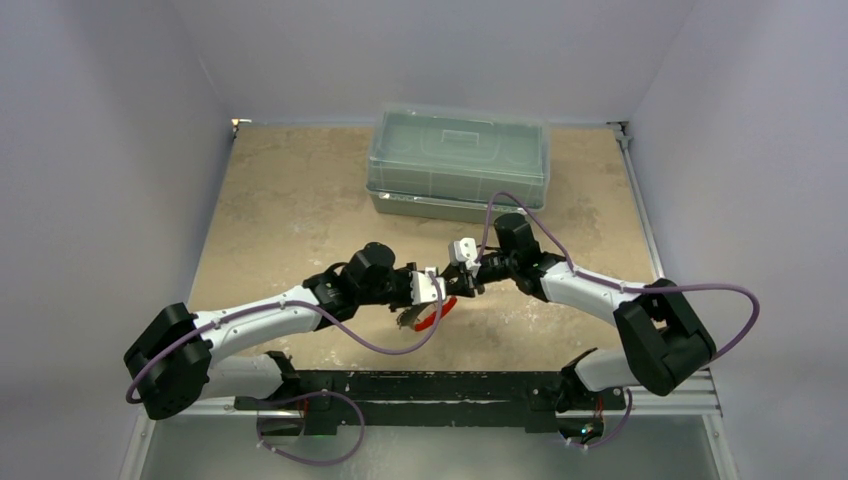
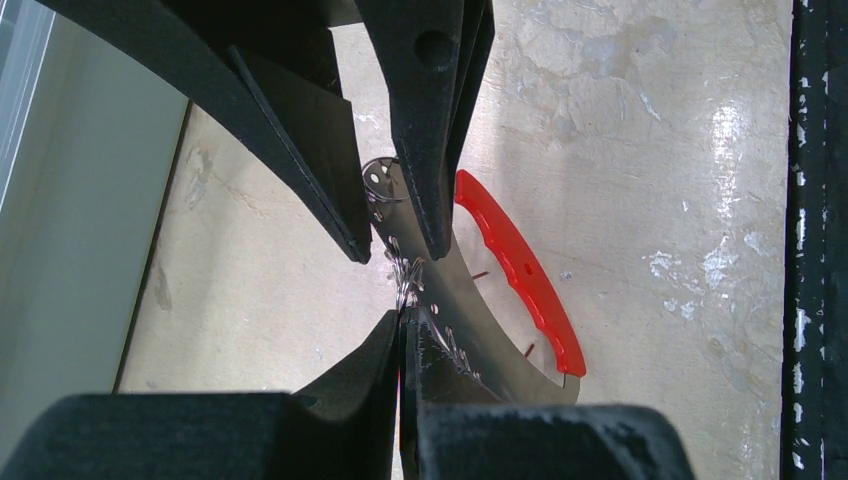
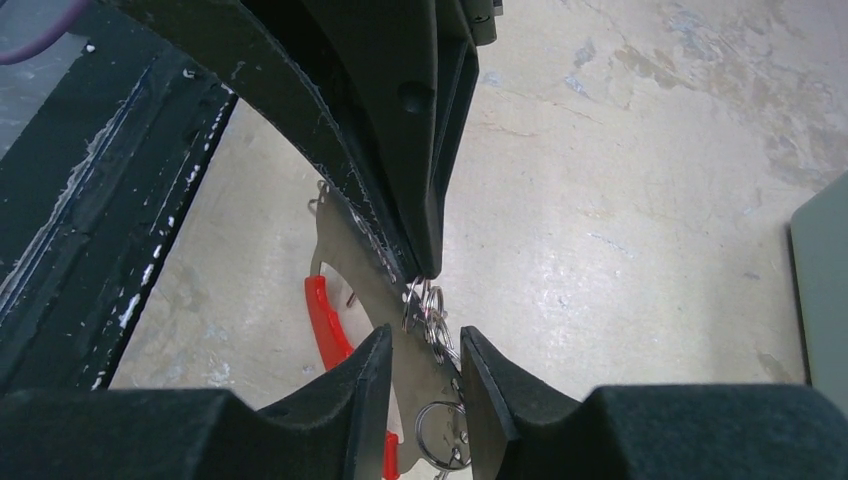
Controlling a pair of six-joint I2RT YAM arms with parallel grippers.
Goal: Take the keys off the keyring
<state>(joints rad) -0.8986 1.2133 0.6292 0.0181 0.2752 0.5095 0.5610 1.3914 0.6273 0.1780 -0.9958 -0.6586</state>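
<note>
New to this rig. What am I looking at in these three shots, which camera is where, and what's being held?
Two robot arms bolted to a table, each with a two-finger gripper. The wide picture is from a fixed camera above and behind them; each close-up is from a wrist camera. A clear plastic box stands at the back. The left gripper is shut on the keyring, a pale crescent with a red edge. The right gripper is open, straddling its small metal rings.

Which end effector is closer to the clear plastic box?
Right. The right end effector reaches in from the clear box side of the keyring. The left end effector reaches in from the left, clamped on the keyring.
</note>
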